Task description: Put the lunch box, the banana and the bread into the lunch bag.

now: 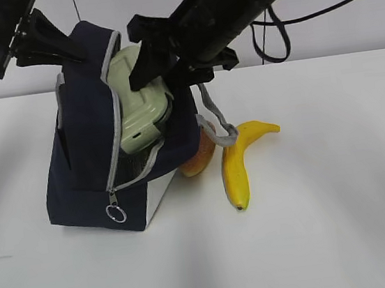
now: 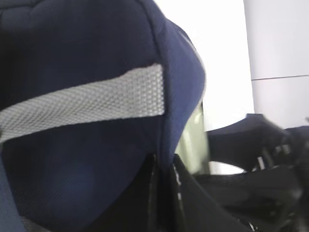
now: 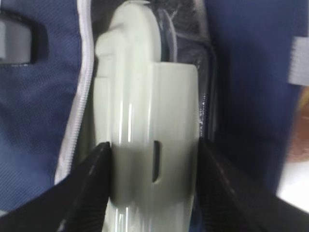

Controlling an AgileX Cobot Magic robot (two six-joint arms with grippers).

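Note:
The navy lunch bag (image 1: 86, 164) stands on the table with its zipper undone. My left gripper (image 1: 77, 54) is shut on the bag's top edge; in the left wrist view its jaws pinch the blue fabric (image 2: 164, 176) just below a grey strap (image 2: 87, 104). My right gripper (image 1: 160, 78) is shut on the sage-green lunch box (image 1: 141, 101), which stands on end, partly inside the bag's mouth. In the right wrist view both fingers (image 3: 91, 186) press the lunch box (image 3: 145, 116) from either side. The banana (image 1: 237, 166) lies on the table right of the bag. The bread (image 1: 198, 161) peeks out behind the bag, mostly hidden.
A grey strap handle (image 1: 217, 123) hangs from the bag over the banana's upper end. The zipper's ring pull (image 1: 116, 213) dangles at the bag's front corner. White table (image 1: 329, 225) spreads in front and to the right. A wall stands behind.

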